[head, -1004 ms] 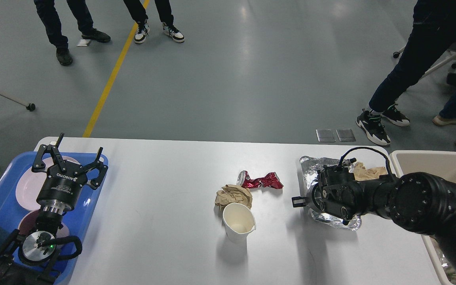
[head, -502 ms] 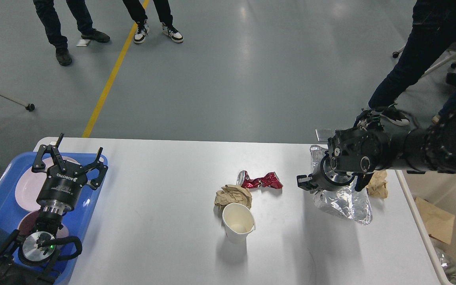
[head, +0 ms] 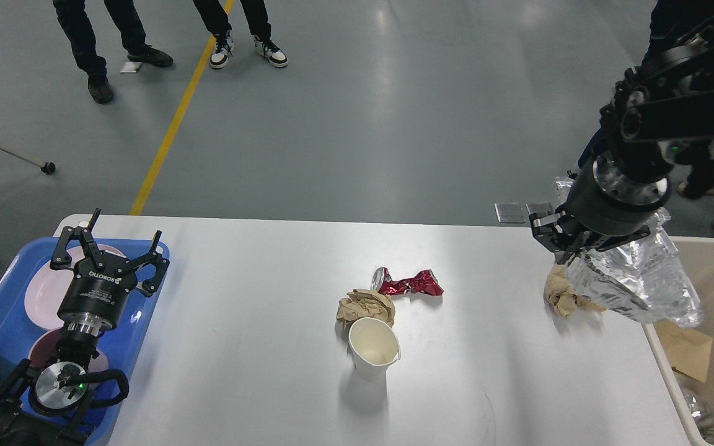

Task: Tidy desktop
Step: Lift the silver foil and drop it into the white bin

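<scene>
While the desktop (head: 258,347) fills the lower frame, right gripper (head: 571,251) hangs over its right edge, fingers pinching crumpled foil (head: 636,279) left of the beige bin (head: 713,263). Left gripper (head: 108,255) sits over the left edge, fingers spread.

one legible marking only: white lettering "robotiq" on the black cylindrical body of the left gripper (head: 107,257), printed along the housing just below the finger base and read upside down from the head view. the crushed red can (head: 408,283) on the desktop (head: 258,347) carries print, too crumpled and small to read.
</scene>
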`<state>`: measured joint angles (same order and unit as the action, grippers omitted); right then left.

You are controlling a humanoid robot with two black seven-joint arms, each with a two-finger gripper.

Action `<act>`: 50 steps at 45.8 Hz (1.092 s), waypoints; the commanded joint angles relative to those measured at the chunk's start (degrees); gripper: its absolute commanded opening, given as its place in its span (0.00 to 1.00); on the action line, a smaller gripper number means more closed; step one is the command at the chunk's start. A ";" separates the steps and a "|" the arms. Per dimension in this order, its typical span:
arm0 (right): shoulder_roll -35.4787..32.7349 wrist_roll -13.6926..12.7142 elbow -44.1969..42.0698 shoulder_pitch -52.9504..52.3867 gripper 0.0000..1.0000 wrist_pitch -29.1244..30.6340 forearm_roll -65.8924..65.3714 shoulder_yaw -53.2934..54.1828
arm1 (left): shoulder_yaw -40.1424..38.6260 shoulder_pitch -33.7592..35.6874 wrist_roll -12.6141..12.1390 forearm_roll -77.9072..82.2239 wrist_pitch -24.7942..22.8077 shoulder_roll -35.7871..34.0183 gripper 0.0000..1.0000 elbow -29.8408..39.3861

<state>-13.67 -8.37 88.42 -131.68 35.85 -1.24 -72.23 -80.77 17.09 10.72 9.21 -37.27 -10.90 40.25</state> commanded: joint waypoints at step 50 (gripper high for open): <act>-13.76 0.46 -72.05 80.69 0.00 -24.24 1.41 10.18 | 0.00 -0.04 0.09 0.02 0.00 0.00 0.96 0.00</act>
<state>-31.08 -7.92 26.75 -59.73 12.81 0.20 -65.25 -80.77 17.04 10.82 9.21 -37.27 -10.90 40.26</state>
